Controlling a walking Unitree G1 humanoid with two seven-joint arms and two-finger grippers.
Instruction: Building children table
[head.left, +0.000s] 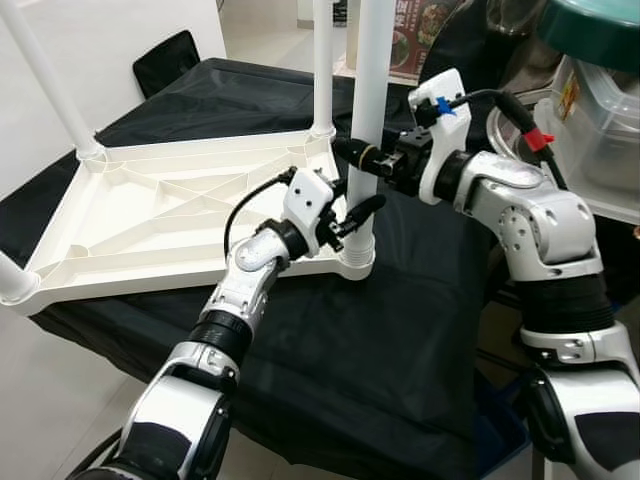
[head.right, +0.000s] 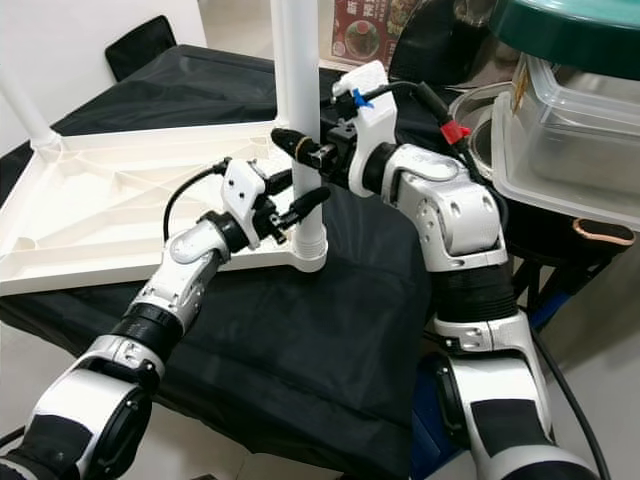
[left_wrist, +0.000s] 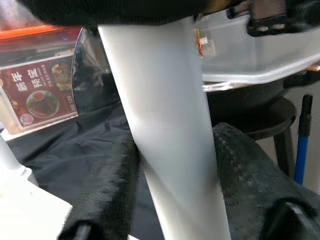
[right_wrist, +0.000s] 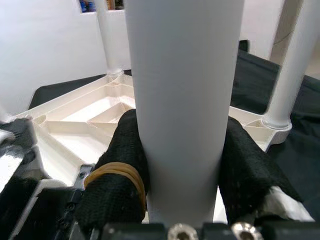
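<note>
1. Upside down on the black cloth (head.left: 380, 360) over the surface: a white plastic table top (head.left: 170, 215), ribs showing, round sockets at the corners.
2. Standing in the near corner socket (head.left: 356, 258): one white leg (head.left: 368, 120), straight up. Other legs (head.left: 322, 65) already up in other corners.
3. Right gripper (head.left: 362, 160) high on the leg, jaws clamped on it from both sides. Seen close in the right wrist view: black padded fingers (right_wrist: 120, 165) pressed flat on the white tube.
4. Left gripper (head.left: 352, 215) low on the same leg, just above the socket, jaws clamped on it too. Soft black pads (left_wrist: 240, 165) hugging the tube in the left wrist view.
5. Step in hand, most likely: getting this leg all the way into its socket.
6. To do it well: keep the leg straight up, not leaning. Push down along the leg, not sideways. Twist a little if stuck. Keep both grips firm, since smooth plastic slips easily.
7. Watch the table top: light and hollow, so likely to slide or tip on the cloth with a hard push near its edge.
8. Leg: round, smooth, a bit shiny, hard, wider near the bottom.
9. Table top: flat, thin walls, crossing ribs, cream white.
10. Cloth: soft, dark, wrinkled, hanging over the edge of the surface.
11. Off to the right: clear plastic tubs (head.right: 570, 130) with a green lid (head.right: 570, 30), well apart from the work.
</note>
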